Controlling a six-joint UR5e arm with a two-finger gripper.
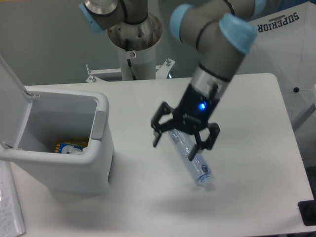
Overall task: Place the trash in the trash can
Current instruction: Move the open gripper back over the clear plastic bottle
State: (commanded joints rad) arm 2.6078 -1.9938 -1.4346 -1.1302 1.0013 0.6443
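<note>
The gripper (183,139) hangs over the middle of the white table (247,98) with its black fingers (159,129) spread wide and holding nothing; a blue light glows on its body. Directly beneath it lies the clear plastic bottle (193,163), flat on the table and angled so its white cap points toward the near right corner. The fingers straddle the bottle's upper half, one on either side, but they hang well above it and do not touch it. The pale trash can (94,163) stands at the left edge of the table, well apart from the bottle, its flap lid (11,98) swung up and open. Inside, at the bottom, something yellow and blue shows beside a pale crumpled wrapper (75,151), partly hidden by the rim
</note>
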